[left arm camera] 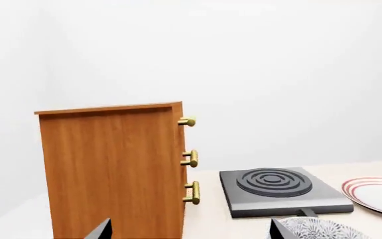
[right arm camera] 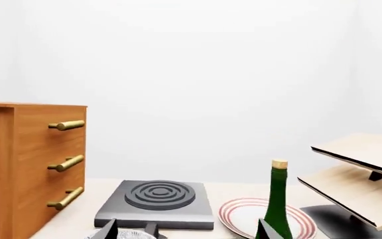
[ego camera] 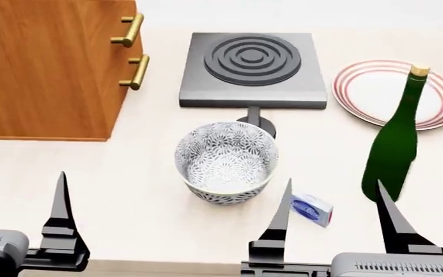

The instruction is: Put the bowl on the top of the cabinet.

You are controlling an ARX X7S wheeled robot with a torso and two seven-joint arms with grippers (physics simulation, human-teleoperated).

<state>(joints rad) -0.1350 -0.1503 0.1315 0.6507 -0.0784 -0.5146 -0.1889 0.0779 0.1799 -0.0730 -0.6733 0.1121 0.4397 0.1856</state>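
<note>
In the left wrist view, the cabinet (left arm camera: 111, 172) stands upright on the pale table (left arm camera: 208, 219), its three brass handles (left arm camera: 190, 158) projecting from the face turned toward a dark square hotplate (left arm camera: 277, 190). A white plate with red rim rings (left arm camera: 377, 195) lies beyond the hotplate. A sliver of the bowl (left arm camera: 320, 229) shows at the frame's lower edge, just beside one dark fingertip (left arm camera: 280, 230) of the left gripper (left arm camera: 191, 233); the other fingertip sits well apart from it, so the fingers are spread wide with nothing between them.

In the head view, the bowl (ego camera: 227, 161) sits upright on the table (ego camera: 136, 190), in front of the hotplate (ego camera: 248, 69) and close to its short handle. The cabinet (ego camera: 48, 69) is off to the left, apart from the bowl. A green bottle (ego camera: 394, 141) stands to the right, in front of the plate (ego camera: 387, 95), and a small white and blue box (ego camera: 311, 209) lies near the bowl. The right gripper (ego camera: 333, 210) is spread wide and empty. Only one finger of the left gripper (ego camera: 58, 216) is clearly seen here.

In the right wrist view, the bowl's rim (right arm camera: 126, 234) appears faintly, perhaps only partly, at the lower edge. The cabinet (right arm camera: 28, 169), hotplate (right arm camera: 156, 203), plate (right arm camera: 247, 215), bottle (right arm camera: 278, 201) and a pale wooden rack (right arm camera: 357, 179) are visible. The right gripper (right arm camera: 187, 230) shows its two tips far apart, holding nothing.
</note>
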